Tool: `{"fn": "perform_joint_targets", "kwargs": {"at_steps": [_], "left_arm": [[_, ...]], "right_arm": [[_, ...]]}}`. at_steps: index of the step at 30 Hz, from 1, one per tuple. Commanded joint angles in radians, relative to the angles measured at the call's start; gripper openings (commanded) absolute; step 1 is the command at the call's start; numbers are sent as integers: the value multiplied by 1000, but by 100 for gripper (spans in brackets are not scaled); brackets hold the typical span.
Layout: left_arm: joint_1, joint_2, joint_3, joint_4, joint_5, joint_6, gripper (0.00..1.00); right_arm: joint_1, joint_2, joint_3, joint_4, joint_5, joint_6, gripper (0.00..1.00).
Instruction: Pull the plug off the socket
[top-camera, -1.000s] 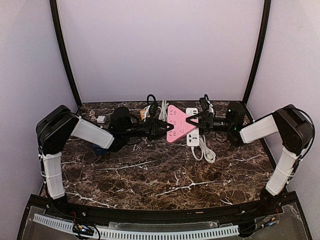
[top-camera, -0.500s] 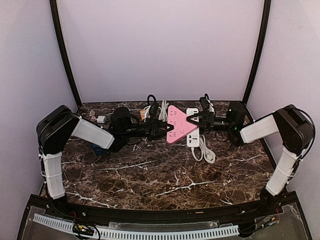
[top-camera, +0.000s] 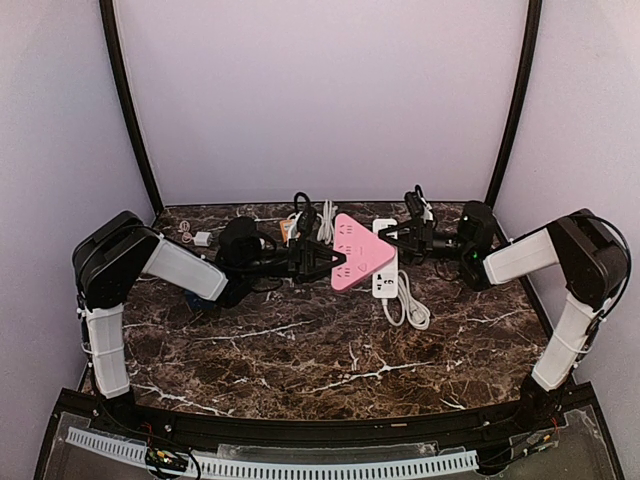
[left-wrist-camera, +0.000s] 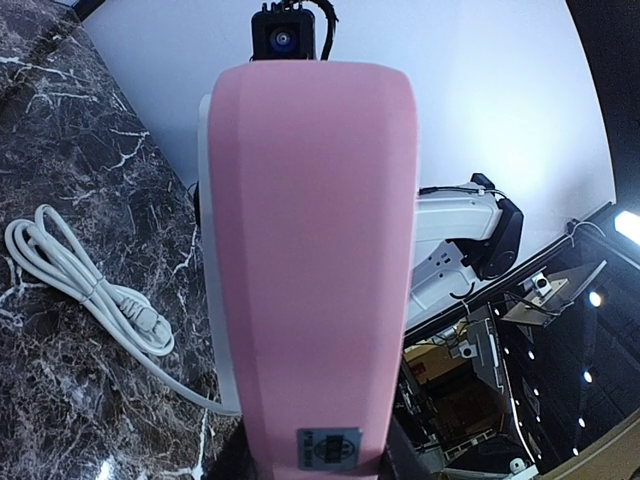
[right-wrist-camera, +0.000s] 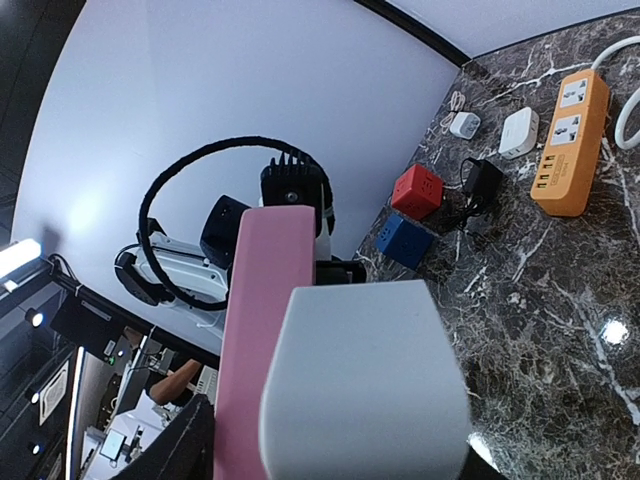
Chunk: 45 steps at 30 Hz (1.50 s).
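A pink triangular socket (top-camera: 358, 253) is held near the middle of the table's far edge, between the two grippers. A white plug (right-wrist-camera: 365, 380) is seen pressed against its pink side in the right wrist view. No gap is shown between them, and it cannot be told whether the pins are seated. The left gripper (top-camera: 325, 258) is clenched on the socket's left edge, and the right gripper (top-camera: 392, 238) is closing on the plug from the opposite side. Both arms are raised from the near corners, and their forearms are stretched low and nearly level toward the far edge, so that the wrists meet head-on. The plug, shaped like a white power strip (top-camera: 383, 284), is held above the dark marble table (top-camera: 330, 350) just beside the socket, partly covered by it, with its cord (top-camera: 412, 308) looped toward the right edge. Toward the far left corner an orange power strip (right-wrist-camera: 570, 140), a red cube (right-wrist-camera: 415, 190) and a blue cube (right-wrist-camera: 405, 240) are set.
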Motion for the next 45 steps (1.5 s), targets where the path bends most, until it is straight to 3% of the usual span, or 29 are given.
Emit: {"fn": "perform_joint_targets", "kwargs": {"at_steps": [1,7,18,28,31,40,45], "left_arm": [[-7,-53,-29,33,32,-7,1],[-8,-62,-40,59,44,-19,1],[-17,-65,-17,157,57,-85,1],[-37,-60,53,373,52,-278,1],[-47,-72,73,370,76,-260,1],[-50,-158,44,111,62,-63,1],[-46,-283,20,-361,-24,282,1]], "right_arm": [[-19,-18,19,101,-1,24,51],[-27,-15,17,117,-4,34,38],[-27,2,6,141,-12,41,0],[-27,15,5,72,4,-50,0],[-27,11,12,8,19,-87,0],[-50,1,17,-100,40,-144,0],[-104,-38,56,-360,79,-333,0]]}}
